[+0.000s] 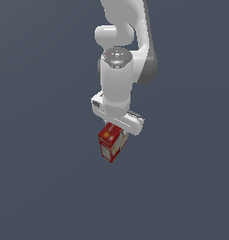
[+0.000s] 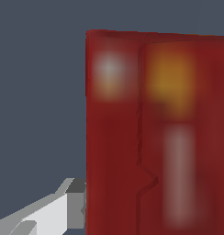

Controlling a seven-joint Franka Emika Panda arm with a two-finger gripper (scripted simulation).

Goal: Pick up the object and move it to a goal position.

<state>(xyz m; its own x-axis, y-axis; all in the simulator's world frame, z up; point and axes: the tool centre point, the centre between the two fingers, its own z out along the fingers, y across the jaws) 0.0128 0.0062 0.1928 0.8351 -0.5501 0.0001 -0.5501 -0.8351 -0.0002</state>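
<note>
The red carton (image 2: 155, 133) fills the wrist view at close range, its printing blurred. In the exterior view the carton (image 1: 110, 143) is seen with its long axis roughly vertical, slightly tilted, a white and yellow side panel facing the camera. It is held directly beneath the gripper (image 1: 117, 127), the jaws closed on its upper part. The arm (image 1: 117, 79) is pointed straight down.

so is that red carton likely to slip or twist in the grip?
Probably stiff: the red carton keeps flat faces and sharp edges. It hangs tilted under the gripper, so it may pivot. A finger touches one smooth face; some slip seems possible.
</note>
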